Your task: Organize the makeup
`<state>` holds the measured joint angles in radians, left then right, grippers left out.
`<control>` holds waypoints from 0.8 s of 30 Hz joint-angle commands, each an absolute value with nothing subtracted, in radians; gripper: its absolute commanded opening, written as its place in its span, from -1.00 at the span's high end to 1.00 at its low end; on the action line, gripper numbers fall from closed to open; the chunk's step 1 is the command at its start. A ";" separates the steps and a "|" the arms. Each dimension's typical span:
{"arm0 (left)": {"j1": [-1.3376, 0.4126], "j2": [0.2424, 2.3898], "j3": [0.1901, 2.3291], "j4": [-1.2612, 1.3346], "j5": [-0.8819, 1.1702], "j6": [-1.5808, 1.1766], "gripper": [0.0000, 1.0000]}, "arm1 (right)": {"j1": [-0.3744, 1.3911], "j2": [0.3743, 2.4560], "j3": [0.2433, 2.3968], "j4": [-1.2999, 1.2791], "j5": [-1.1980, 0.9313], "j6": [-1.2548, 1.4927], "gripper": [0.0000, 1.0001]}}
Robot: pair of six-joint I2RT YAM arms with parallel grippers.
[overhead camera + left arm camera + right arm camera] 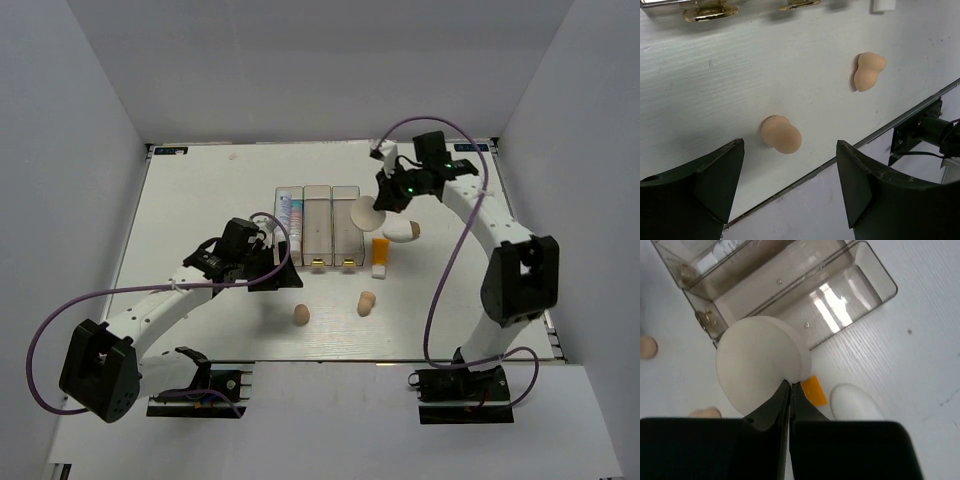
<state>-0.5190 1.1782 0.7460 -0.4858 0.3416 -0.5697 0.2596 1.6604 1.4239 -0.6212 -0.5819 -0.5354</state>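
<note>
Two hands: right hand [790, 386] pinches round puff [760, 360], left hand [789, 150] gapes wide.

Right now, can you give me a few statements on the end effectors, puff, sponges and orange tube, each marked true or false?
1. The right end effector is shut on the puff. True.
2. The left end effector grips a sponge. False: it is open, and the sponge lies ungripped on the table.
3. The other sponge lies on the table too, outside the bins. True.
4. The orange tube sits in a bin. False: it lies on the table right of the bins, by the white oval.
</note>
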 commanded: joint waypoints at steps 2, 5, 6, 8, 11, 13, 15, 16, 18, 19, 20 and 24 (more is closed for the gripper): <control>-0.523 1.152 0.735 -0.476 0.299 -0.584 -0.68 | 0.354 1.816 1.593 -0.543 -0.503 -0.329 1.00; -0.532 1.128 0.713 -0.474 0.287 -0.604 -0.69 | 0.431 1.919 1.762 -0.583 -0.427 -0.264 1.00; -0.532 1.124 0.709 -0.474 0.284 -0.607 -0.69 | 0.442 1.937 1.785 -0.589 -0.410 -0.259 1.00; -0.532 1.117 0.696 -0.474 0.278 -0.612 -0.69 | 0.471 1.979 1.810 -0.586 -0.368 -0.249 1.00; -0.541 1.103 0.690 -0.476 0.265 -0.620 -0.69 | 0.517 2.016 1.833 -0.568 -0.301 -0.216 1.00; -0.541 1.098 0.689 -0.479 0.262 -0.623 -0.69 | 0.544 2.032 1.835 -0.552 -0.256 -0.186 1.00; -0.541 1.097 0.689 -0.482 0.259 -0.624 -0.69 | 0.558 2.043 1.832 -0.548 -0.203 -0.160 1.00; -0.541 1.095 0.689 -0.483 0.261 -0.624 -0.69 | 0.566 2.049 1.825 -0.546 -0.172 -0.155 1.00; -0.551 1.094 0.683 -0.482 0.261 -0.629 -0.69 | 0.572 2.054 1.821 -0.543 -0.164 -0.153 1.00; -0.551 1.097 0.683 -0.482 0.261 -0.629 -0.69 | 0.578 2.062 1.818 -0.542 -0.158 -0.144 1.00; -0.551 1.097 0.681 -0.480 0.262 -0.630 -0.69 | 0.580 2.068 1.819 -0.540 -0.158 -0.143 1.00; -0.551 1.103 0.692 -0.491 0.253 -0.630 -0.70 | 0.595 2.085 1.824 -0.545 -0.138 -0.138 0.50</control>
<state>-0.5457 1.1263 0.6941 -0.4881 0.2691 -0.6266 0.5854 2.0750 1.7901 -0.5720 -0.1795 -0.1562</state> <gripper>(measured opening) 0.848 0.193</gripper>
